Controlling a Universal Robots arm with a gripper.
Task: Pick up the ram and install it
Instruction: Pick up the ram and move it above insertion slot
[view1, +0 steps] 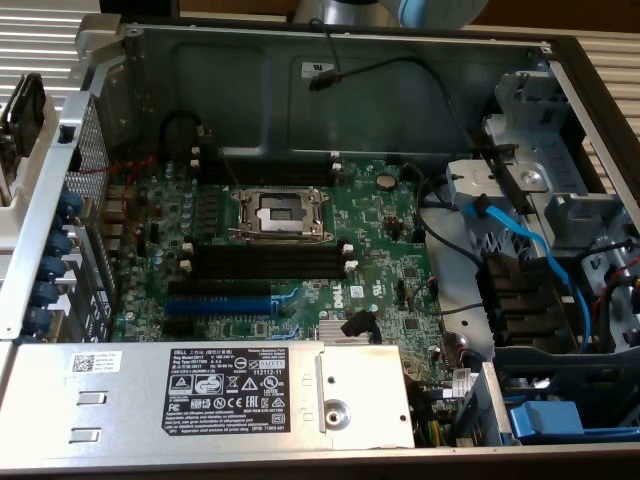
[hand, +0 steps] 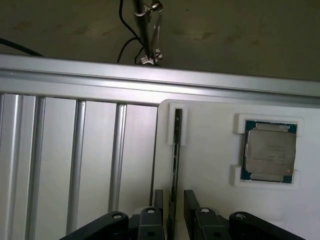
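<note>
a robotics lab or computer-assembly workshop: an opened desktop case (view1: 250, 90) with bare motherboard (view1: 385, 250), aluminium profile rails (hand: 75, 165), a white parts tray (hand: 210, 165) holding a processor (hand: 270, 152).

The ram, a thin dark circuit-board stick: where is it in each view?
Wrist view: the ram stands on edge in a slot of the white tray, between the fingers of the open gripper.
Exterior view: open computer case, black memory slots bare.
Shared landmark: probably the ribbed aluminium tabletop.

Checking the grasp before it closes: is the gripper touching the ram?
Apart. In the wrist view the open gripper straddles the ram, with a pale gap on each side.
</note>
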